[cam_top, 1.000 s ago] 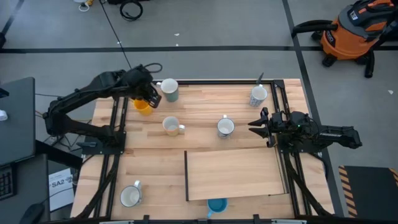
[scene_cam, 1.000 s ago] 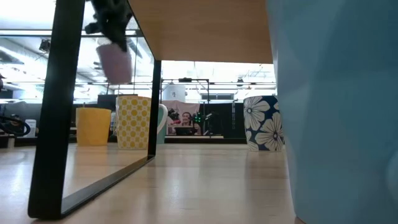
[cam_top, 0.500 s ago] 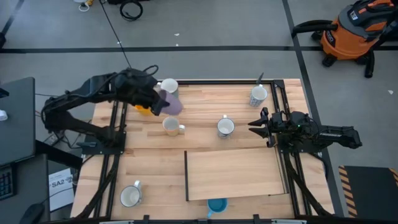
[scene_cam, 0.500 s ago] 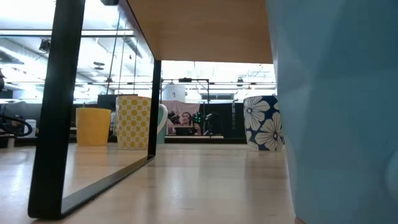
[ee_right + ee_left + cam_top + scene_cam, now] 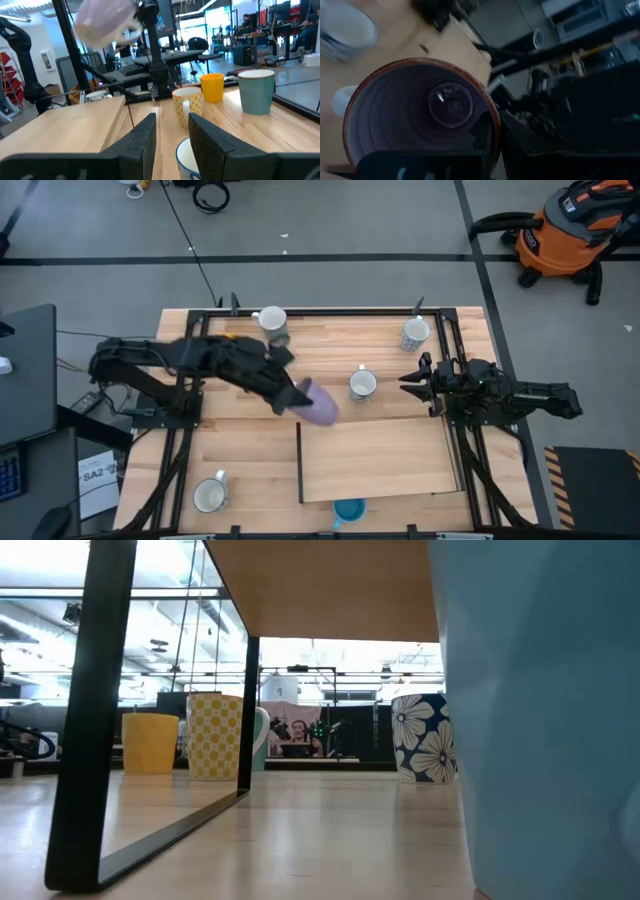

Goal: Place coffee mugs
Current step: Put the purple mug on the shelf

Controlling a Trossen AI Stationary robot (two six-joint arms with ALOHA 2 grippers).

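My left gripper [image 5: 303,394] is shut on the purple mug [image 5: 320,408] and carries it in the air above the far left corner of the raised wooden board [image 5: 380,458]. The right wrist view shows that mug [image 5: 102,20] high up and tipped on its side. My right gripper [image 5: 410,383] waits open at the table's right edge, next to a floral mug [image 5: 362,384]. More mugs stand on the table: a teal one [image 5: 272,323], a floral one [image 5: 414,333], a white one [image 5: 209,495] and a blue one [image 5: 348,510]. The orange mug [image 5: 150,743] and a yellow-patterned mug [image 5: 215,735] show in the low view. My left gripper holds the purple mug by its rim [image 5: 487,125], with one finger [image 5: 481,137] inside the mouth and the other outside the wall. The fingers come roughly level from the table's left. The mug is lifted clear and lies on its side, mouth toward the gripper.
The raised board stands on a black frame [image 5: 95,740] over the near right part of the table, with the blue mug [image 5: 540,720] at its near edge. An orange vacuum cleaner [image 5: 570,230] stands on the floor beyond the far right corner.
My left arm has swung the purple mug from the far left, beside the orange mug, toward the table's middle and near side. The mug rose out of the low view and tipped onto its side. The gripper stayed shut on it.
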